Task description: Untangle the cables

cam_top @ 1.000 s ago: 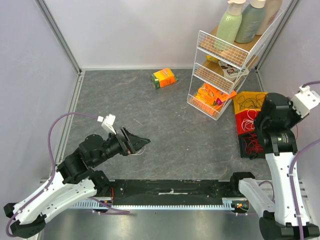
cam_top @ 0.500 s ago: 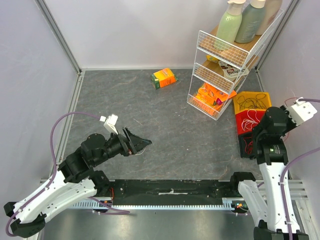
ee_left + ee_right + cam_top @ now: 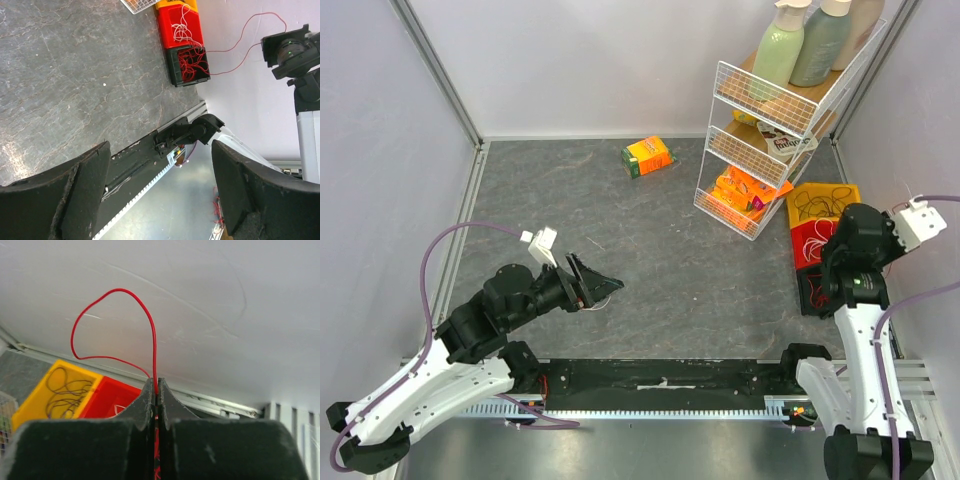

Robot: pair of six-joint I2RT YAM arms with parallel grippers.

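My right gripper (image 3: pixel 155 386) is shut on a thin red cable (image 3: pixel 152 330), which loops up in front of the right wall. In the left wrist view this red cable (image 3: pixel 235 37) runs from the black bin (image 3: pixel 189 64), full of red cables, up to the right arm (image 3: pixel 860 245). The red bin (image 3: pixel 810 243) holds white cables. The yellow bin (image 3: pixel 820 203) holds black cables. My left gripper (image 3: pixel 600 285) hovers open and empty over the table's left middle, its jaws wide apart in the left wrist view (image 3: pixel 160 150).
A white wire rack (image 3: pixel 770 130) with bottles and snack packs stands at the back right, just left of the bins. An orange box (image 3: pixel 648 156) lies near the back wall. Walls close in the left, back and right sides. A black rail (image 3: pixel 660 380) runs along the near edge.
My right wrist has dropped a little and shifted slightly left above the bins, still pinching the red cable. The left arm has barely moved.
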